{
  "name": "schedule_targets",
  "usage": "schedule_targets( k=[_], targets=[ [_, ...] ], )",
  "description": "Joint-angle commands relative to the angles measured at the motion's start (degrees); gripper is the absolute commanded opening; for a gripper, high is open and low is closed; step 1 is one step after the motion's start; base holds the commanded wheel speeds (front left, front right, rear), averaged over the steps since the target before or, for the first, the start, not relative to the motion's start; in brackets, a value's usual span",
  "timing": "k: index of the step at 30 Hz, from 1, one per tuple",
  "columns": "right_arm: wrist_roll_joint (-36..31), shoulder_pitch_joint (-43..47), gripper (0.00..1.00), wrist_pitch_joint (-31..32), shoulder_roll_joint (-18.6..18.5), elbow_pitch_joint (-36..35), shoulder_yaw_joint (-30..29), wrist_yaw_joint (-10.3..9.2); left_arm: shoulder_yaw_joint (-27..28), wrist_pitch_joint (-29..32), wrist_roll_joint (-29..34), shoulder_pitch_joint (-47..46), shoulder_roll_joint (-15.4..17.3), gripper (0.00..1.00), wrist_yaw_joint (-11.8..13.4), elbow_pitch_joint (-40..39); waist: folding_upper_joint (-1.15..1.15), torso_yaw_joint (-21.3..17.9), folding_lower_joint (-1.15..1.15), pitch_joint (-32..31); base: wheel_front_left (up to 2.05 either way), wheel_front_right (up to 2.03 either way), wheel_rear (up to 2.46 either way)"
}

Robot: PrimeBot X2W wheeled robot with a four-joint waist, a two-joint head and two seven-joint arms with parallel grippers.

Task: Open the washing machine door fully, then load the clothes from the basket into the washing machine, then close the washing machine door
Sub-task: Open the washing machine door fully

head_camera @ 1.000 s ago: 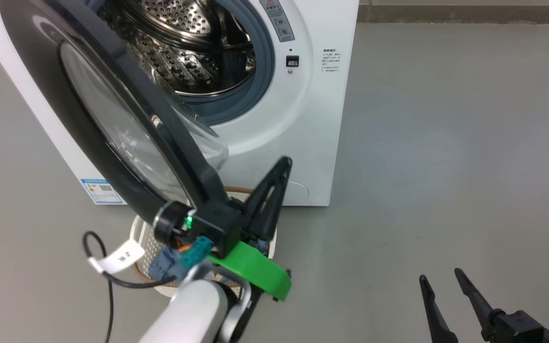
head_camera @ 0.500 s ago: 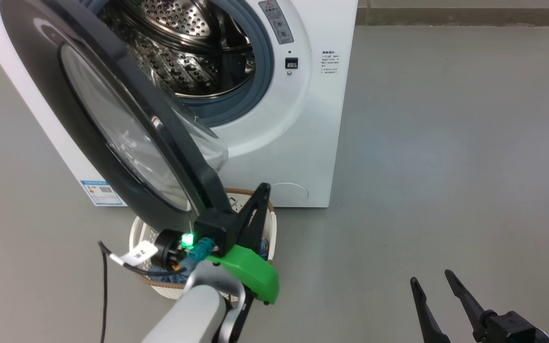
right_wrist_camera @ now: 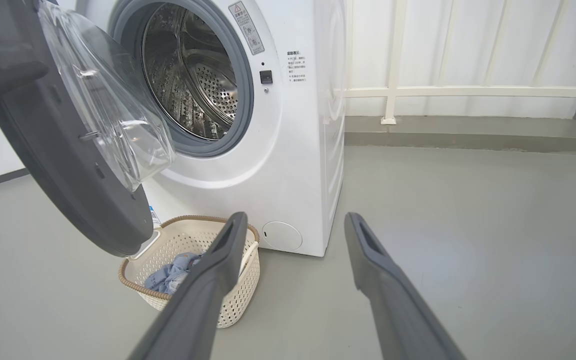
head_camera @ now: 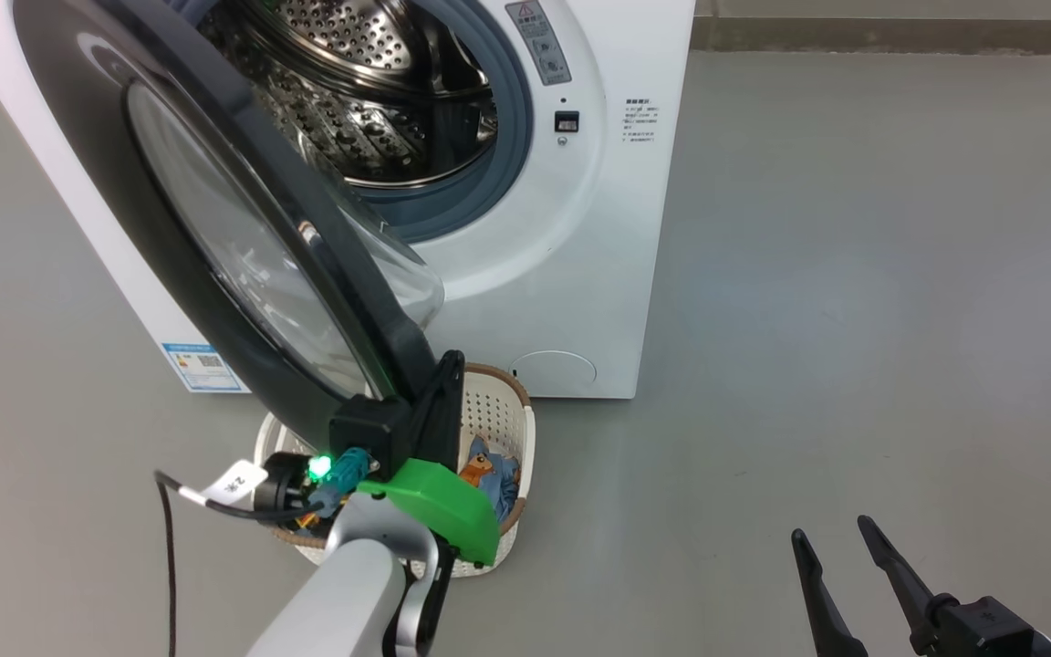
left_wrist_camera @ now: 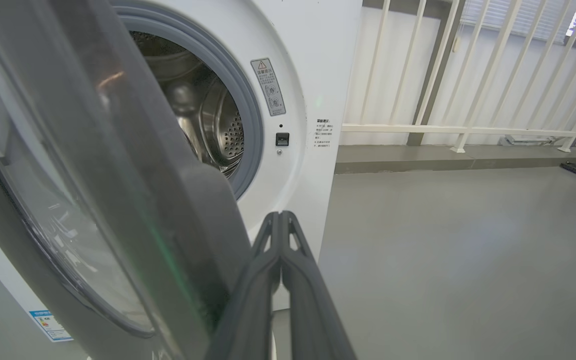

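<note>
- Grey floor (head_camera: 854, 274) and pale railing (left_wrist_camera: 443, 75) as backdrop to the washing machine (head_camera: 598, 228), steel drum (head_camera: 370, 91) bare of laundry
- Pictured with the washing machine door (head_camera: 215, 246) swung out at a slant, partway open, hanging over the basket (head_camera: 525, 415) at the machine's foot
- Just changed: left gripper (head_camera: 449, 370), fingers pressed together on nothing, now lower along the door's free edge than a second ago, tip down near the basket rim — door angle much as before, allowing for a slight shift of the head camera
- Uncovered by that drop: the clothes (head_camera: 489, 474), blue with an orange print, lying in the basket
- Judged meaning: opening step unfinished — door short of fully open, probably needing another push or a fresh contact before any loading
- Right gripper (head_camera: 832, 529) idle at lower right, fingers spread wide and empty, well apart from machine and basket
- From the left wrist: closed fingers just beside the door's dark rim, actual contact impossible to confirm
- From the right wrist, a side-on look the head view lacks: clear bowl of the door bulging toward the drum, basket tucked partly beneath the door's lower edge
</note>
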Motion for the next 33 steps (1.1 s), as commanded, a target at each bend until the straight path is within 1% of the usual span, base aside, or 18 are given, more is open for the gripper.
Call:
schedule_targets(
  k=[1,14,22,28,33],
  targets=[
    [0.37,-1.79,1.0,-0.6,-0.52,-1.25,1.31,0.09,2.0,0.08,-0.78,-1.71,0.96,0.0,0.6,-0.65,0.0,0.06,0.0,0.06,0.0,0.0,0.0],
    [0.78,-2.18,1.0,-0.68,-0.52,-1.35,1.06,0.09,3.1,-0.04,-1.4,0.22,2.66,0.0,2.73,-1.0,0.0,0.26,0.0,1.38,0.0,0.0,0.0],
    [0.98,-2.45,1.0,-0.73,-0.52,-1.22,0.99,0.09,2.84,-0.21,-1.46,3.49,3.7,0.0,4.27,-4.07,0.0,0.82,0.0,2.14,0.0,0.0,0.0],
    [1.04,-2.84,1.0,-0.76,-0.52,-1.12,1.02,0.09,3.43,-0.72,-1.44,5.69,4.67,0.0,6.1,-7.58,0.0,1.36,0.0,2.61,0.0,0.0,0.0],
    [0.97,-2.87,1.0,-0.79,-0.52,-0.92,0.85,0.09,3.76,-0.83,-1.0,8.07,6.16,0.0,7.88,-11.08,0.0,2.2,0.0,2.68,0.0,0.0,0.0]
  ],
)
